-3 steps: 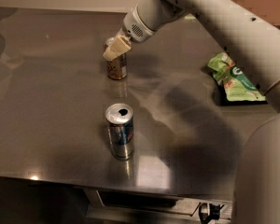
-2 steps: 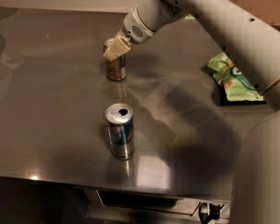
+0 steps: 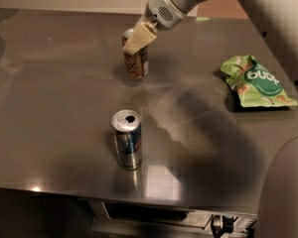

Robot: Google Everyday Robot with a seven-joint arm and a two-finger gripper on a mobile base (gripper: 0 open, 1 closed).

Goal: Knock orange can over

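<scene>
The orange can [image 3: 137, 62] is held upright just above the steel table [image 3: 49, 113], towards the back and a little left of centre. It is orange-brown with pale label markings, and its top is partly hidden. My gripper [image 3: 137, 38] comes down from the upper right on the white arm. Its cream-coloured fingers [image 3: 140, 36] sit at the can's top, in front of its upper part.
A silver-and-blue can [image 3: 127, 139] stands upright nearer the table's front edge, below the orange can. A green snack bag [image 3: 256, 82] lies at the right. The arm's white body [image 3: 283, 192] fills the lower right corner.
The gripper stays at the top of the orange can. The can is still upright. Nothing else on the table has moved.
</scene>
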